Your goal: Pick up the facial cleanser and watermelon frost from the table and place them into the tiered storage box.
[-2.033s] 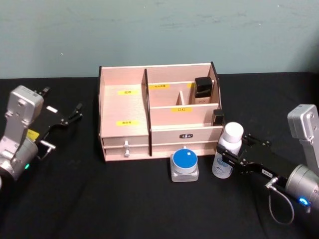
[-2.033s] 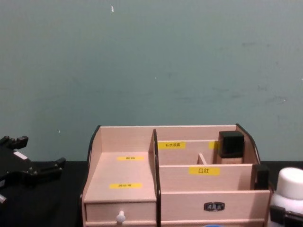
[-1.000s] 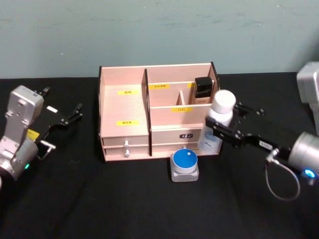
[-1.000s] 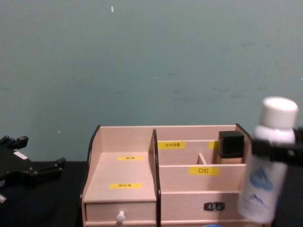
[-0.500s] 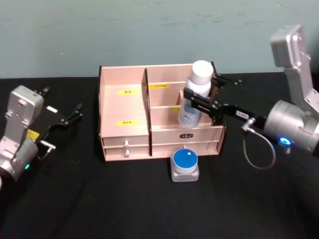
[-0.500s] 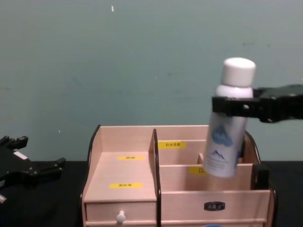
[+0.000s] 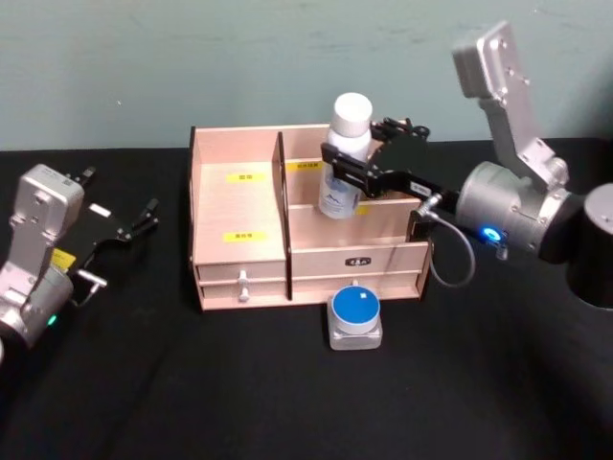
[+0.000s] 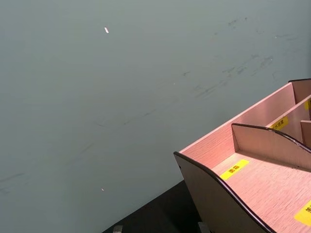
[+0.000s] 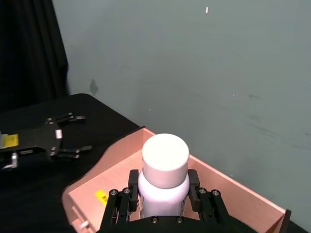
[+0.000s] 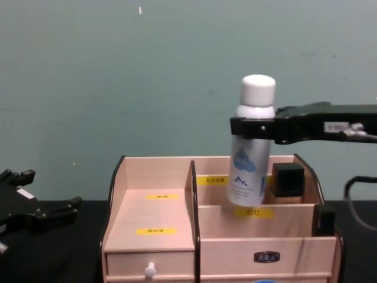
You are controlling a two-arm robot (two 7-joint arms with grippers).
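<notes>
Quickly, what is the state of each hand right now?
Left hand: open, holding nothing.
Right hand: closed on the bottle.

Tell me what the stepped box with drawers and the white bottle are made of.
The light stepped storage box looks like thin wood board: matt, faint grain, dark cut edges. The white-capped white bottle seems plastic or coated metal: smooth, slightly glossy, blue print; I cannot tell which.
</notes>
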